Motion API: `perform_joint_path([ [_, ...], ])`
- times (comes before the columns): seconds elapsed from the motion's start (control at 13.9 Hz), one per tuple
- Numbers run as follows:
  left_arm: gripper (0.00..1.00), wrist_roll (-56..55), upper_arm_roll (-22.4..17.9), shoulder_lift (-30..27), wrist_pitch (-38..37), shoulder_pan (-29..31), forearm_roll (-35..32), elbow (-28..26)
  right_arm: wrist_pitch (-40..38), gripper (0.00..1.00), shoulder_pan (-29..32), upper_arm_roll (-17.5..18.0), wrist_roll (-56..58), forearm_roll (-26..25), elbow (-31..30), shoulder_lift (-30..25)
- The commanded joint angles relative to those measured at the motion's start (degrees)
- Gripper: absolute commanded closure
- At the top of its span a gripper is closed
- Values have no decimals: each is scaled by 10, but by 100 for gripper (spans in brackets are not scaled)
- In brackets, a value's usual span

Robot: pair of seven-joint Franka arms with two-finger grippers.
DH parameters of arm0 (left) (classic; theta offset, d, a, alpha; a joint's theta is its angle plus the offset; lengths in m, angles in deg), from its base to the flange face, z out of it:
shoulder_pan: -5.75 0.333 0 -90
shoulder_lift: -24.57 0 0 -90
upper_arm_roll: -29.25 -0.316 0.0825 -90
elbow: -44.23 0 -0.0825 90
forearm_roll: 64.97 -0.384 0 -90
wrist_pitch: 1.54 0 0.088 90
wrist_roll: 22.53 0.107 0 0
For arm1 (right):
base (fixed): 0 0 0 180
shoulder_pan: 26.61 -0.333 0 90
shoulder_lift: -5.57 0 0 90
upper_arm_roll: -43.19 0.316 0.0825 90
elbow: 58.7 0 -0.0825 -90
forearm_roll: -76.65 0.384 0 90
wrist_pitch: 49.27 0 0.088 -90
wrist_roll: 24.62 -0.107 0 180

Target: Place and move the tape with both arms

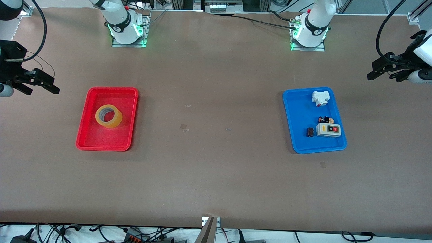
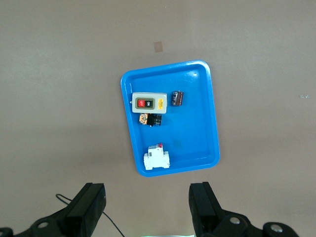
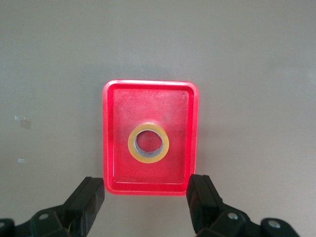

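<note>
The yellowish tape roll (image 1: 108,116) lies flat in the red tray (image 1: 88,142) toward the right arm's end of the table. It also shows in the right wrist view (image 3: 148,143), in the middle of the red tray (image 3: 109,138). My right gripper (image 1: 44,83) is open and empty, high over bare table beside the red tray; its fingers (image 3: 87,200) frame the tray's rim in its wrist view. My left gripper (image 1: 383,69) is open and empty, high over the table's end beside the blue tray (image 1: 295,133). My left arm hangs still and my right arm moves slowly, apart from the tape.
The blue tray (image 2: 207,128) holds a white block (image 1: 320,98), a grey switch box (image 1: 328,130) with red and black buttons, a small black cylinder (image 1: 309,132) and a small black-and-orange part (image 1: 325,119). Small tape scraps (image 1: 184,127) lie on the brown tabletop between the trays.
</note>
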Motion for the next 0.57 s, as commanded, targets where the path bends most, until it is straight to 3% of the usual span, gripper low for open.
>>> perform_joint_path([
  [0.0,0,-5,-19,-2,-2,-20,-13,7,-13,0,2,4,12,1,-11,-13],
  [0.5,0,-5,-20,-3,-1,-19,-13,7,-14,0,2,5,4,4,-9,-17],
])
